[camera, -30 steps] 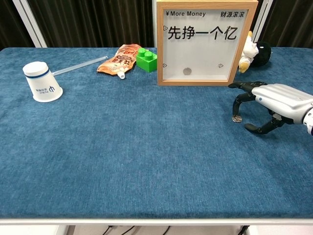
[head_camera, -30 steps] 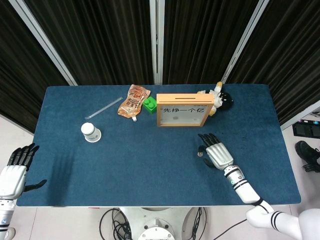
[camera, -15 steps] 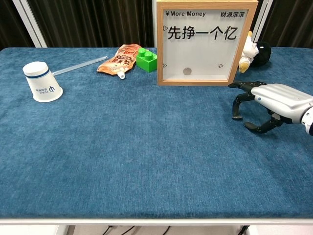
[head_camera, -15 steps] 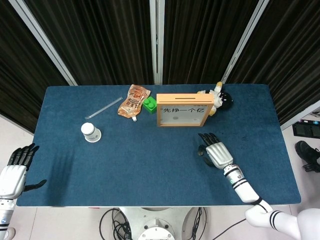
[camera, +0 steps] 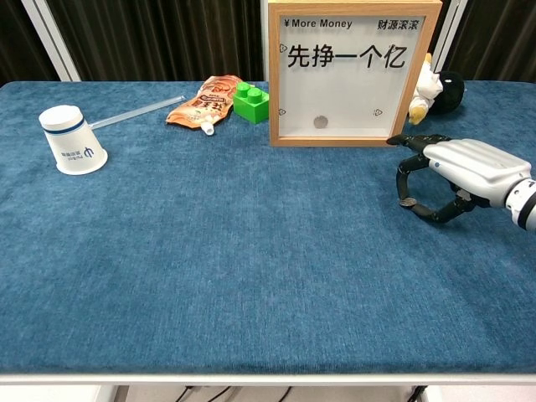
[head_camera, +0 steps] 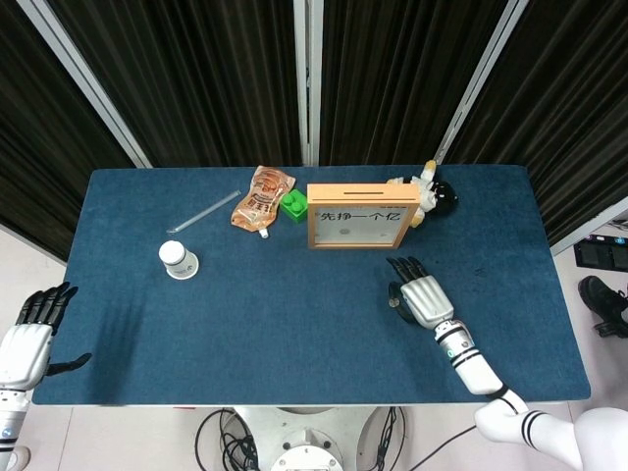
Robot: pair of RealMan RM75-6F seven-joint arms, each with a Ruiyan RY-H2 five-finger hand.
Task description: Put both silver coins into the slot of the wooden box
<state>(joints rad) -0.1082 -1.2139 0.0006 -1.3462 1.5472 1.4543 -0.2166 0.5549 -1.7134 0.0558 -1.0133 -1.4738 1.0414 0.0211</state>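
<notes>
Fingers (camera: pixel 408 172) of the right hand (camera: pixel 448 172) curl down to the blue table (camera: pixel 251 276), tips and thumb arched toward each other over the cloth, just in front of the wooden box (camera: pixel 352 71). They have the coin pinched: a small grey spot shows at the fingertips in the chest view, and it is the coin, held between thumb and fingertip. One silver coin (camera: pixel 320 122) already lies inside the box, behind its window. The left hand (head_camera: pixel 27 339) hangs off the near left corner of the table, fingers spread, holding nothing. The chief risk, as I judge it, is a thin flat coin on soft cloth: the tips may slide over it or push it away instead of lifting it, or lift it so loosely that it drops on the way up. The slot (head_camera: pixel 361 186) on the box's top edge is narrow, so a tilted coin could jam or bounce off, and a heavy approach could knock the upright box backwards.
</notes>
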